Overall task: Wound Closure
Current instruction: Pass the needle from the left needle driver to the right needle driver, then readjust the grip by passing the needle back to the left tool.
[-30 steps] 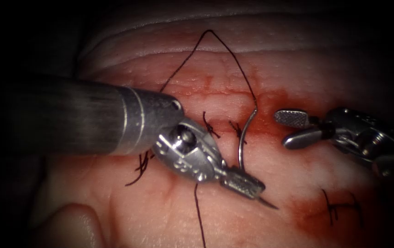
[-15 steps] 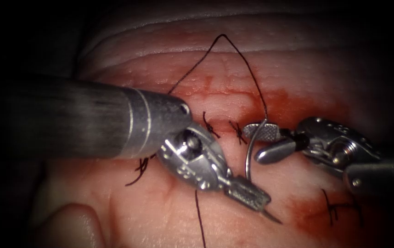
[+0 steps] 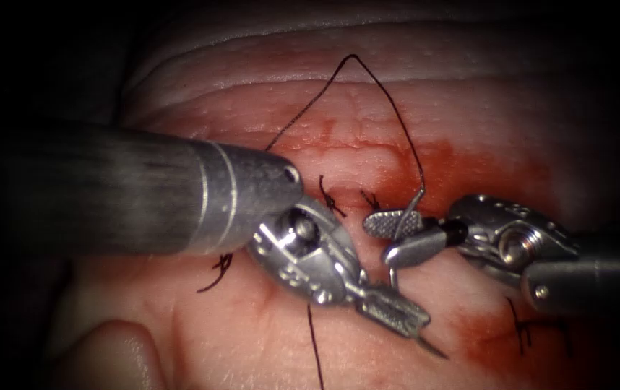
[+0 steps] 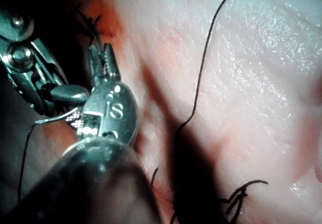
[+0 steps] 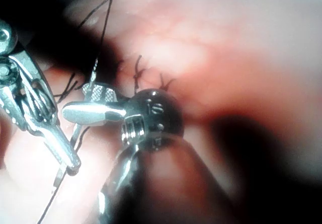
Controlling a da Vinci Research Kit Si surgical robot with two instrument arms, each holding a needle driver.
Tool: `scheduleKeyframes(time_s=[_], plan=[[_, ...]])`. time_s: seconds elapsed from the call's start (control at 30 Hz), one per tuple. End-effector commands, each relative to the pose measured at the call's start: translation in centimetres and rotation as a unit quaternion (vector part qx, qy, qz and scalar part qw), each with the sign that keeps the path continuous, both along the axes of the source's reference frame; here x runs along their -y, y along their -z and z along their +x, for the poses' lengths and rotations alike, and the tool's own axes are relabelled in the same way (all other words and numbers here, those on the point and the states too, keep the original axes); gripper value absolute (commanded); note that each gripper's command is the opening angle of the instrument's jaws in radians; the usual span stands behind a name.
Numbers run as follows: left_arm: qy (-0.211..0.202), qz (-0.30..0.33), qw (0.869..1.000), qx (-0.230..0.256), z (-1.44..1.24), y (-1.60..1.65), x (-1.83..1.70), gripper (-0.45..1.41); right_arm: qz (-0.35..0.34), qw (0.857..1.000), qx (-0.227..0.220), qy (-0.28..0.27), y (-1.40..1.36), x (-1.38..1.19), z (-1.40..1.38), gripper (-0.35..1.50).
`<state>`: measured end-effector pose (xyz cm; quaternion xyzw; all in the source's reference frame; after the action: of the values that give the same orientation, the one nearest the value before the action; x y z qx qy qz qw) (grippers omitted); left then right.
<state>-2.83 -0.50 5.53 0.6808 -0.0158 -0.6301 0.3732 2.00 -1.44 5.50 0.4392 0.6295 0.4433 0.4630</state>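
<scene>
1. Handover, by the look of it. Over the last second the right tool [image 3: 381,240] has come in from the right, and its fingers now sit around the needle [image 3: 392,274].
2. The left tool [image 3: 397,318] has its fingers clamped tight on the needle close to the sharp end. The point pokes out just past them.
3. The right fingers are still a little apart, one each side of the needle's upper curve near where the thread [image 3: 382,94] joins. We don't think they're gripping it yet.
4. The needle stands between the two sets of fingers, clear of the tissue [image 3: 267,339] and not stuck in it. The thread loops up and away above the right fingers.
5. Tied stitches [image 3: 332,198] sit just beyond the left tool's wrist. We can't make out the cut line under the tools.
6. Our take on the next move: the right fingers need a firm, square bite on the needle before the left ones let go, or it will twist.
</scene>
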Motion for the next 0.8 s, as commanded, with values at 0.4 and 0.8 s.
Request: scheduleKeyframes(time_s=[0.4,0.8], plan=[[0.021,0.038,0.999,-0.001,0.01,0.01,-0.05,0.74,0.048,0.999,0.003,-0.003,-0.05,0.02,0.05,-0.35],[0.087,0.099,0.989,-0.059,0.12,0.04,-0.14,0.96,0.085,0.986,0.128,-0.063,-0.04,-0.14,-0.19,-0.35]])
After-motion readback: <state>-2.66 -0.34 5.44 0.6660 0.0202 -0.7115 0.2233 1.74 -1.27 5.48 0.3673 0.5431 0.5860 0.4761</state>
